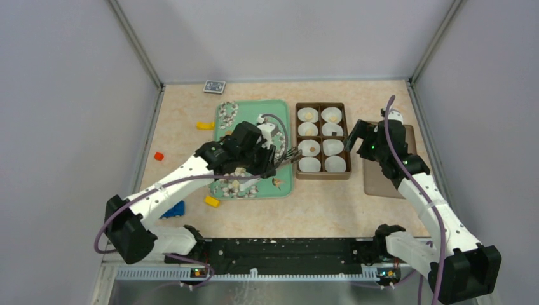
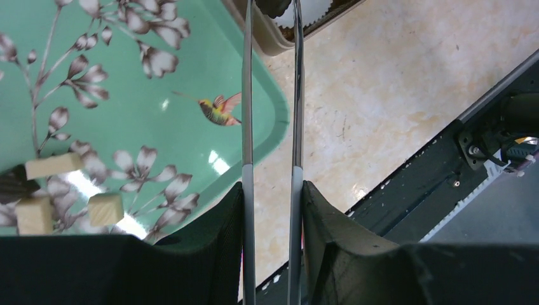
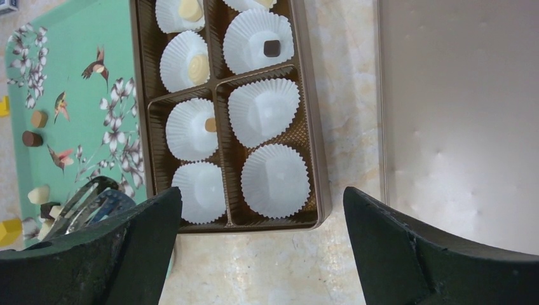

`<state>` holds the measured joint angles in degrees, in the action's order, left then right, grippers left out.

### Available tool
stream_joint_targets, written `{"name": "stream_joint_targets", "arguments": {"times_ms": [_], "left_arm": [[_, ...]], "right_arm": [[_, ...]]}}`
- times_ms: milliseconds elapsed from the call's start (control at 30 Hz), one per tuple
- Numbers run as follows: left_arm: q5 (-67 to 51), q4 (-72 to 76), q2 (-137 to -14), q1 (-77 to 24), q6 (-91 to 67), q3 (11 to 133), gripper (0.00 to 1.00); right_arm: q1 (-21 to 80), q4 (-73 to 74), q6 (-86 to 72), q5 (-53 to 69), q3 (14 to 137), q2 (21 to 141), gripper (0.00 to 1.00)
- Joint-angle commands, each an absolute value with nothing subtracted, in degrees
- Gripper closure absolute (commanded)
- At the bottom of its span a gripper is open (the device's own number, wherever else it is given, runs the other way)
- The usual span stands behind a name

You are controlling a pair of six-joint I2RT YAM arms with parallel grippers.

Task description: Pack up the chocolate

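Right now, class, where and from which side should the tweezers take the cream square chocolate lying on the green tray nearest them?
Take the cream square chocolate across two opposite flat sides, coming down from above: it lies flat on the green tray with gaps around it. The left pincer holds the tweezers.

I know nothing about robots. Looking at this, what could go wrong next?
The tweezers in the left gripper end close to the box; a sideways slip might nudge it or crumple a paper cup. The open right gripper hovers over the same box, so the two arms could bump there.
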<state>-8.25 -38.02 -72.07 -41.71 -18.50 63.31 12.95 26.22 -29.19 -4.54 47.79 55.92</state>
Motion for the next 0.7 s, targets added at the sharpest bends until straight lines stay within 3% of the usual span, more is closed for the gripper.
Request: {"name": "stream_joint_targets", "arguments": {"times_ms": [0,667], "left_arm": [[-9.8,-29.7,-75.4,-43.8,-18.4,67.8,0.77],[-10.7,-27.9,-84.6,-46.6,-17.3,70.3,0.67]], "right_arm": [[12.9,26.0,-29.5,-5.6,50.3,54.5,0.05],[12.9,26.9,-29.7,-6.7,49.9,53.4,0.05]]}}
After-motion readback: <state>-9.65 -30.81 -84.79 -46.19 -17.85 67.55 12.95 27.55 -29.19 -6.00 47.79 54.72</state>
